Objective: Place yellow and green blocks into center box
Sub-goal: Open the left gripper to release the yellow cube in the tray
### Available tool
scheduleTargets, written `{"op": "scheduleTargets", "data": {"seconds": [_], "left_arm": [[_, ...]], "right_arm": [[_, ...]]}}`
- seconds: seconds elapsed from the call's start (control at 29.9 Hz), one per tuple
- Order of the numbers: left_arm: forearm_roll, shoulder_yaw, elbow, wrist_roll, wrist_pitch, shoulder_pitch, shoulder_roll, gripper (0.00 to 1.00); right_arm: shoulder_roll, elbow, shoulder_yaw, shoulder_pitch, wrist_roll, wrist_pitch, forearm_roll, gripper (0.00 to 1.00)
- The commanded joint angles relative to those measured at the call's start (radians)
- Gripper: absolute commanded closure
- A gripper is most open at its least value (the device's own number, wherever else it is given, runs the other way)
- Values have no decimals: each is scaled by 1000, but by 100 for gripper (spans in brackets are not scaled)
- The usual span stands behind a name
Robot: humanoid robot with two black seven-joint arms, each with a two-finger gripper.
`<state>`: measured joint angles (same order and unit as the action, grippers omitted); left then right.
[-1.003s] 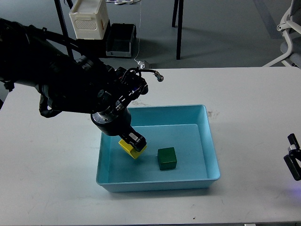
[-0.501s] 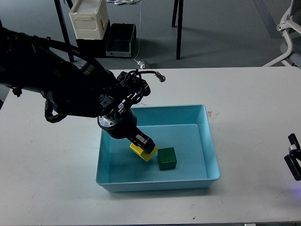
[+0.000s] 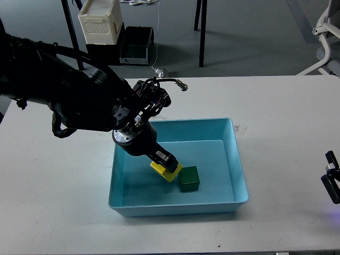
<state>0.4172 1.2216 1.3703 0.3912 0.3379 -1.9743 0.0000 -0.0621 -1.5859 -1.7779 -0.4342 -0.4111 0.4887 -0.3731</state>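
While the left pincer [image 3: 167,163] grips it, yellow block [image 3: 165,171] tilts diagonally

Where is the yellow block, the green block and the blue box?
yellow block [image 3: 162,172], head view, on its top face beside the left hand.
green block [image 3: 188,178], head view, middle of the cube.
blue box [image 3: 240,175], head view, on its right wall.

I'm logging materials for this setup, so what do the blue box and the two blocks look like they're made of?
The blue box looks like moulded plastic: even colour, thin walls, rounded rim, soft sheen. The green block and yellow block look like painted wood or solid plastic, matte with crisp edges; the view can't settle which.
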Motion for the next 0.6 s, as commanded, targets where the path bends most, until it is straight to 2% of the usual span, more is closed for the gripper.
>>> {"op": "scheduleTargets", "data": {"seconds": [0.0,0.03,0.4,0.47,0.53,0.57], "left_arm": [[0,2,-7,-3,4,0,0,7],[0,4,-5,-3,7,-1,0,5],[0,4,-5,9,-2,-2,0,5],[0,4,-5,12,-8,-2,0,10],[2,4,-5,12,-23,-2,0,22],[2,6,-4,12,-25,-3,0,31]], "right_arm": [[1,6,2,0,0,0,0,0],[1,6,2,0,0,0,0,0],[-1,7,0,0,0,0,0,0],[1,7,-1,0,0,0,-1,0],[-1,6,-2,0,0,0,-1,0],[1,7,-2,0,0,0,0,0]]}}
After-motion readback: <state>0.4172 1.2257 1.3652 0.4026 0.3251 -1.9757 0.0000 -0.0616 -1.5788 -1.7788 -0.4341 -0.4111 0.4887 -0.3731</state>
